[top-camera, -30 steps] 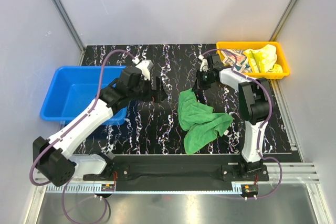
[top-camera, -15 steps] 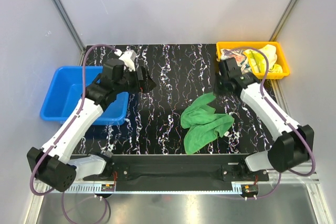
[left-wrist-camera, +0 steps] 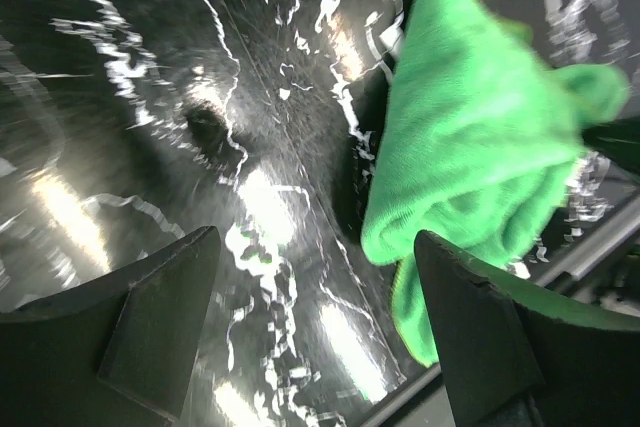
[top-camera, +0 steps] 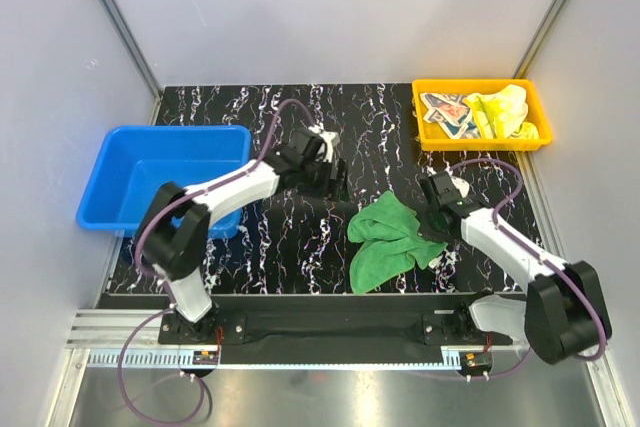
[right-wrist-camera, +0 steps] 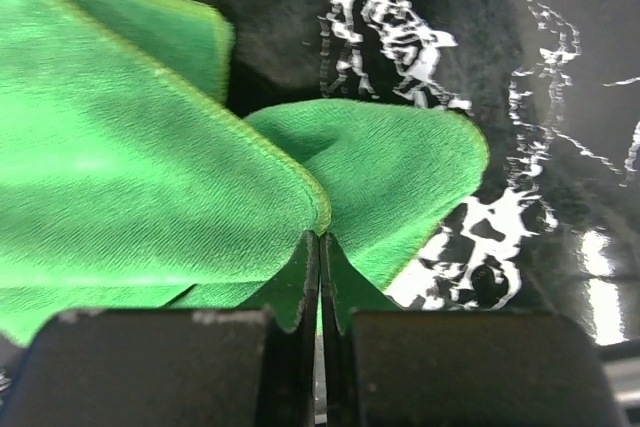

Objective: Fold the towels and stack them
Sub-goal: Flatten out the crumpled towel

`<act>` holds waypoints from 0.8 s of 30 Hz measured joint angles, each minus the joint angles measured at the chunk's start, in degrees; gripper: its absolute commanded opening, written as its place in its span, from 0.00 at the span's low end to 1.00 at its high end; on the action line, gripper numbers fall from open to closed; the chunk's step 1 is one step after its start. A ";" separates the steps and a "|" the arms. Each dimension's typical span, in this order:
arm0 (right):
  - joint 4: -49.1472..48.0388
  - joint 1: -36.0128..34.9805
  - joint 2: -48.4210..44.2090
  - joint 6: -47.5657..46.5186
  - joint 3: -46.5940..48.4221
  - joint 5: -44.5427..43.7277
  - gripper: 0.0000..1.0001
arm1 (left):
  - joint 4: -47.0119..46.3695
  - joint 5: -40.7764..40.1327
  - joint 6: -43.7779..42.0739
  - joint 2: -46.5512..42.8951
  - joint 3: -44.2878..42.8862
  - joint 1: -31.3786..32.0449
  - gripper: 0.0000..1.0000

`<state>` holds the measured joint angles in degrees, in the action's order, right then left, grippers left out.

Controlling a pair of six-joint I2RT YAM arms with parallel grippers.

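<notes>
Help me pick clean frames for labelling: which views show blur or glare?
Left wrist: motion-blurred, green towel smeared, glare streaks on the glossy table. Right wrist: towel weave sharp, some glare at right. Top external: sharp, evenly lit.

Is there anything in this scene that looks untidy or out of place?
Nothing is damaged or spilled. The green towel lies crumpled on the table, bunched in uneven folds, with the right hand shut on its edge. The pale yellow towel and the printed towel sit loosely heaped in the yellow bin, not yet folded.

L pincer (left-wrist-camera: 315,252) spread, R pincer (right-wrist-camera: 320,247) clamped.
</notes>
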<state>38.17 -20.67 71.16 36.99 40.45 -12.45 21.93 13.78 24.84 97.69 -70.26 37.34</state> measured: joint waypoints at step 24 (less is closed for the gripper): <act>-10.45 0.00 6.40 -4.28 24.65 15.67 0.00 | 8.28 -2.16 -2.32 5.79 -15.65 1.90 0.00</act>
<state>27.73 -20.67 77.56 32.71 65.10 3.22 30.22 11.62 22.52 103.48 -85.91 39.24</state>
